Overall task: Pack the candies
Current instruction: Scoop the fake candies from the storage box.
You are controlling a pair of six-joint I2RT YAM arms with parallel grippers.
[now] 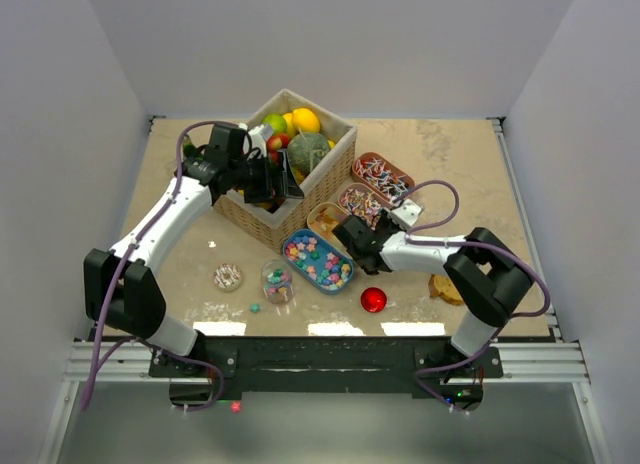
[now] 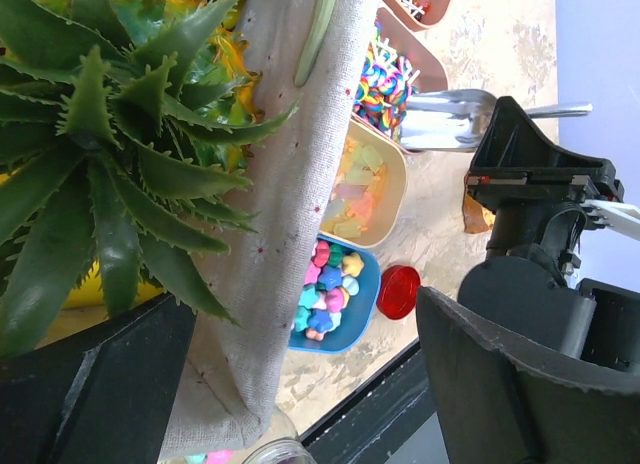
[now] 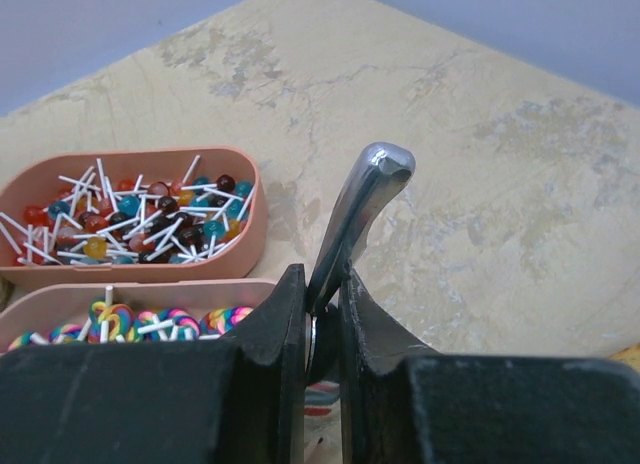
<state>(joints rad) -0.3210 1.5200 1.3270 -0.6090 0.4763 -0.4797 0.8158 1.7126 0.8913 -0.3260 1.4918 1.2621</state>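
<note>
The right gripper (image 3: 322, 296) has its jaws nearly closed, pinching the flat handle of a metal scoop (image 3: 362, 199), which rises upright between the black fingers (image 3: 282, 319). The scoop's bowl is by the rainbow swirl lollipops (image 2: 383, 84).

The left gripper (image 2: 306, 296) has its jaws spread wide and holds nothing. It hangs over the near rim of a cloth-lined wicker basket (image 1: 262, 222). Inside the basket are toy fruit, among them a pineapple (image 2: 110, 154) with spiky green leaves and a lemon (image 1: 305, 119).

The candies lie in four open oval trays set in a row on the table (image 1: 470, 174), running from the basket's right side toward the front:
- The far pink tray (image 3: 250, 249) holds small ball lollipops (image 3: 150, 209) on white sticks.
- The next pink tray (image 3: 60, 309) holds the swirl lollipops.
- A cream tray (image 2: 400, 189) holds orange-yellow gummies (image 2: 358, 189).
- A blue tray (image 1: 292, 246), nearest the front, holds pastel star-shaped candies (image 1: 320, 262).

A small glass jar (image 1: 277, 281) stands just left of the blue tray, with a few pastel pieces inside. One loose green candy (image 1: 255, 307) lies on the table beside the jar. A sprinkled doughnut (image 1: 228, 276) sits left of the jar, and a red lid (image 1: 373, 300) sits right of the blue tray.
</note>
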